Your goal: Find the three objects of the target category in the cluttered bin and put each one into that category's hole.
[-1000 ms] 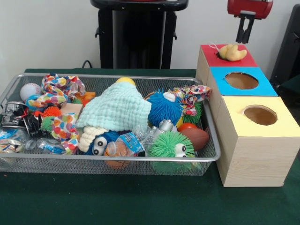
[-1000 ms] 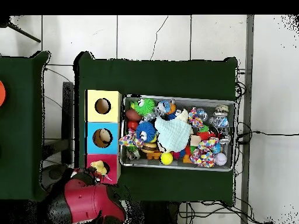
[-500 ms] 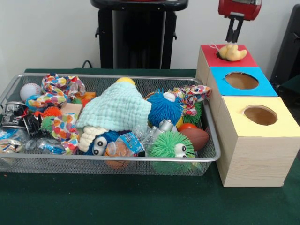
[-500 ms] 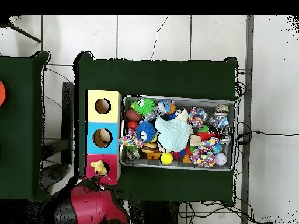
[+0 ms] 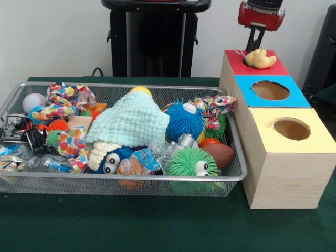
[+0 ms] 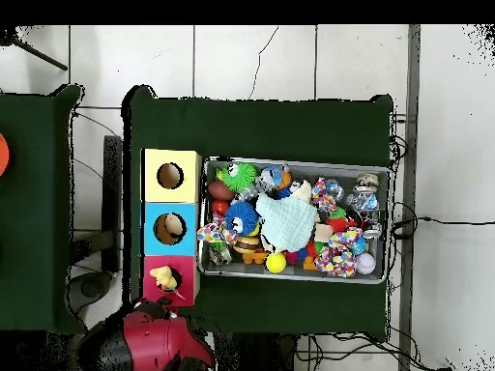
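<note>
A yellow plush toy (image 5: 260, 58) lies over the hole of the red-topped box (image 5: 274, 67), half sunk in it; the overhead view shows this plush toy (image 6: 165, 278) on the same red box (image 6: 184, 288). My gripper (image 5: 255, 44) hangs just above and behind the toy, closed, with nothing between its fingers and not touching the toy. The wire bin (image 5: 131, 179) to the left holds a heap of toys: a mint knitted cloth (image 5: 131, 123), a blue spiky ball (image 5: 184, 119), a green spiky ball (image 5: 186, 163), a baseball (image 5: 33, 100) and a small brown football (image 5: 219, 154).
A blue-topped box (image 5: 296, 98) and a yellow-topped box (image 5: 317, 142) stand in line nearer the camera, each with a round hole. A tan object (image 6: 171, 227) shows inside the blue box's hole. The red arm (image 6: 145, 343) sits beyond the table's lower edge.
My gripper has come down and slid left in the front view, to just above and behind the yellow plush toy. The toy stays on the red box's hole. The bin's contents are unchanged.
</note>
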### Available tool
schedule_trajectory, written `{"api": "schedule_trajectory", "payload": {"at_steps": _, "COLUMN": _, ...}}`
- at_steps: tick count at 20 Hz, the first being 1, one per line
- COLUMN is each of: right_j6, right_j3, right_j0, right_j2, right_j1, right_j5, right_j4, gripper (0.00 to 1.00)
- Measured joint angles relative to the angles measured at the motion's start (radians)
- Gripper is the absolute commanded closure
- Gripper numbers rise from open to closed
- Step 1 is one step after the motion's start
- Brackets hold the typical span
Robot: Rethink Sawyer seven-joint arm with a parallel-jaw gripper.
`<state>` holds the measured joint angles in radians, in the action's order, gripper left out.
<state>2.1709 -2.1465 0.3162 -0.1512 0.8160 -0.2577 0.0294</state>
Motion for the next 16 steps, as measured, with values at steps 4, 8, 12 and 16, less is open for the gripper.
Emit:
{"api": "schedule_trajectory", "payload": {"at_steps": 4, "right_j6": 0.0, "right_j3": 0.0, "right_j0": 0.009, "right_j2": -0.005, "right_j1": 0.0, "right_j5": 0.002, "right_j4": 0.0, "gripper": 1.0}}
{"api": "schedule_trajectory", "payload": {"at_steps": 8, "right_j6": 0.0, "right_j3": -0.001, "right_j0": 0.009, "right_j2": -0.007, "right_j1": 0.0, "right_j5": 0.003, "right_j4": 0.0, "gripper": 1.0}}
{"api": "schedule_trajectory", "payload": {"at_steps": 12, "right_j6": 0.0, "right_j3": -0.001, "right_j0": 0.011, "right_j2": -0.009, "right_j1": 0.0, "right_j5": 0.003, "right_j4": 0.0, "gripper": 1.0}}
{"api": "schedule_trajectory", "payload": {"at_steps": 16, "right_j6": 0.0, "right_j3": -0.001, "right_j0": 0.014, "right_j2": -0.012, "right_j1": 0.0, "right_j5": 0.003, "right_j4": 0.0, "gripper": 1.0}}
